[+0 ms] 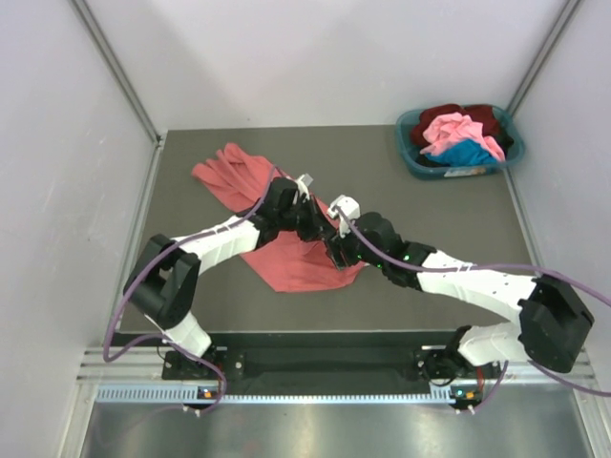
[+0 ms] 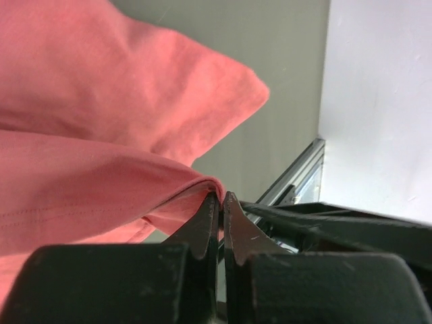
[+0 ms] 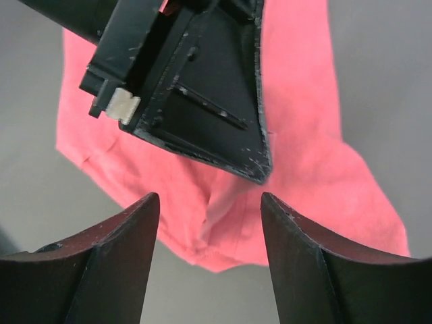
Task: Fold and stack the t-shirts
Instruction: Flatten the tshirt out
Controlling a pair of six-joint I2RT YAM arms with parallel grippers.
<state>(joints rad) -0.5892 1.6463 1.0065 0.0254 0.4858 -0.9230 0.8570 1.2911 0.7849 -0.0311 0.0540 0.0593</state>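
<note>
A large salmon-red t-shirt [image 1: 286,262] lies crumpled across the middle of the table, one end trailing to the back left. My left gripper [image 1: 313,221] is over it, and in the left wrist view this gripper [image 2: 221,197] is shut on a folded edge of the shirt [image 2: 101,101]. Close beside it, my right gripper [image 1: 334,246] hangs above the cloth. In the right wrist view that gripper [image 3: 209,202] is open, with the shirt's corner [image 3: 229,236] below the gap and nothing between the fingers. Pink [image 1: 456,127], dark maroon [image 1: 482,116] and blue [image 1: 465,153] t-shirts lie in the basket.
The teal basket [image 1: 456,173] stands at the table's back right corner. The left gripper's black body [image 3: 196,88] fills the upper part of the right wrist view, very close to the right fingers. White walls enclose the grey table [image 1: 430,219] on three sides.
</note>
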